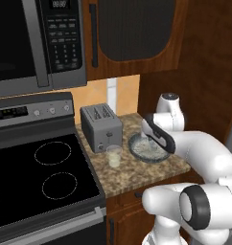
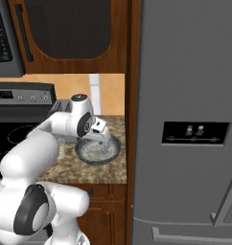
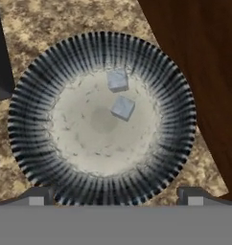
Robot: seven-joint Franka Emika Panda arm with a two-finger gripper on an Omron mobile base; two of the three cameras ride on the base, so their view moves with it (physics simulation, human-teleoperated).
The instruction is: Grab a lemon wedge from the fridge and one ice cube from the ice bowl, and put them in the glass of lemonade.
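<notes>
My gripper hangs open just above the ice bowl, its two dark fingertips spread over the near rim with nothing between them. Two pale ice cubes lie close together on the bowl's whitish speckled inside. On the speckled counter the ice bowl stands to the right of the glass of lemonade. From the right side, the gripper points down into the ice bowl. The fridge stands with its doors shut. The lemon wedge is out of view.
A silver toaster stands behind the glass. A black stovetop lies left of the counter, under a microwave. A dark wood panel rises close beside the bowl, between it and the fridge.
</notes>
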